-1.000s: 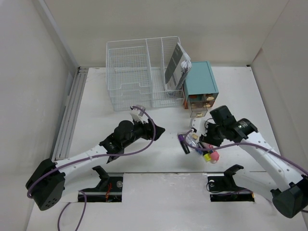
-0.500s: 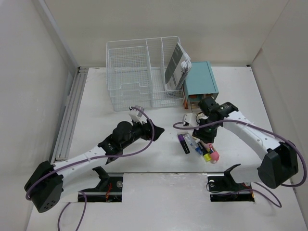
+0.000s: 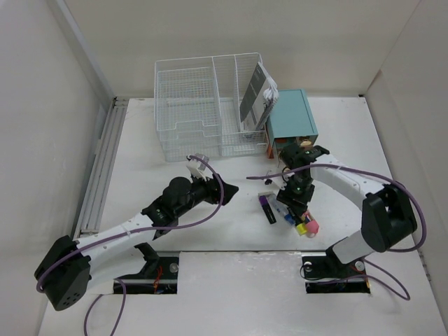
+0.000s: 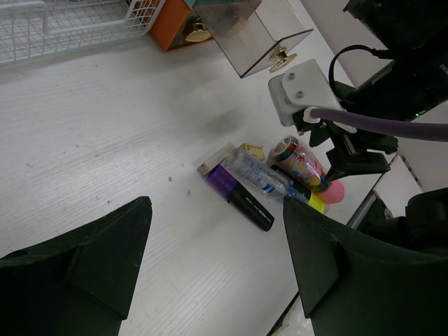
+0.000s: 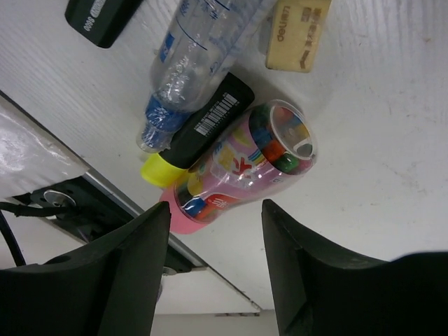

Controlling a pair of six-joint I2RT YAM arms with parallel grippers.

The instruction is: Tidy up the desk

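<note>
From above, the white surface (image 3: 140, 168) fills the floor of the enclosure, with a ribbed metal rail (image 3: 101, 168) along its left edge. A wire organizer (image 3: 203, 115) stands at the far side with a booklet (image 3: 257, 94) upright in its right compartment. A teal drawer box (image 3: 292, 115) sits just beside it on the right. The left gripper (image 3: 227, 190) hangs low over the middle of the surface, pointing toward a cluster of small items. The right gripper (image 3: 294, 201) points down directly over that cluster.

Left wrist view: both fingers (image 4: 91, 266) stand wide apart with nothing between them. Ahead on the surface lie a purple and black marker (image 4: 241, 196), a clear plastic bottle (image 4: 262, 178), a candy tube (image 4: 302, 162) and a tan eraser (image 4: 250, 150), all close together. The bottle touches the marker. A clear drawer (image 4: 255, 35) juts open from the box beyond them. The right arm stands over the far side of the cluster.

Right wrist view: the fingers (image 5: 119, 273) are moderately spread and hold nothing. The candy tube lies on its side on the surface just beyond the gap between them. A black highlighter with a yellow cap (image 5: 199, 129) rests against the tube, and the bottle lies against the highlighter's other side. The eraser lies just beyond, apart from the tube. Whether either finger touches the tube cannot be told.
</note>
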